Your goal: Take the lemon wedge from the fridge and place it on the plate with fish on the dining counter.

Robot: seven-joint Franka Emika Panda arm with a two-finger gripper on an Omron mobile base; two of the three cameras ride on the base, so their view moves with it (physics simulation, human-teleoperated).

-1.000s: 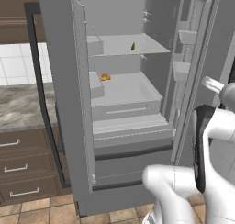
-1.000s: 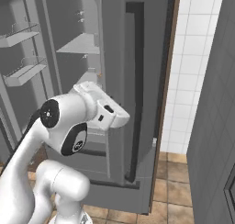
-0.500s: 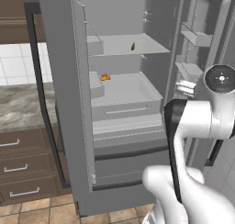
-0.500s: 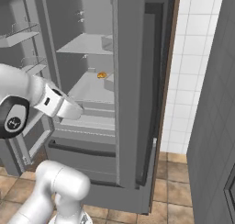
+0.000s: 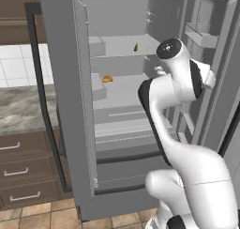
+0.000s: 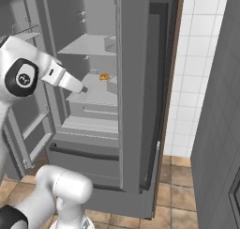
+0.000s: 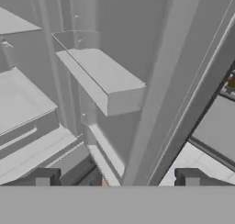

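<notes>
The grey fridge [image 5: 70, 106] stands with its doors swung open. On the middle shelf lies the lemon wedge [image 5: 136, 47], tiny and orange-yellow. My arm [image 5: 178, 73] rises in front of the open compartment, below and to the right of the wedge. My gripper [image 6: 83, 89] points at the inner side of the fridge's open right door at the height of the middle shelf, well away from the wedge. In the hand view the gripper [image 7: 114, 179] is open, its fingertips [image 7: 42, 177] wide apart and nothing between them. The plate, the fish and the dining counter are out of view.
A small olive green lump [image 5: 107, 79] [image 6: 104, 76] lies on an upper shelf. A door bin [image 7: 103, 83] juts out close ahead of the hand. Left of the fridge is a stone counter top [image 5: 18, 108] over wooden drawers; a white tiled wall [image 6: 197, 64] is on the other side.
The gripper has opened wide. The arm has swung from the fridge's right door across to the front of the open compartment.
</notes>
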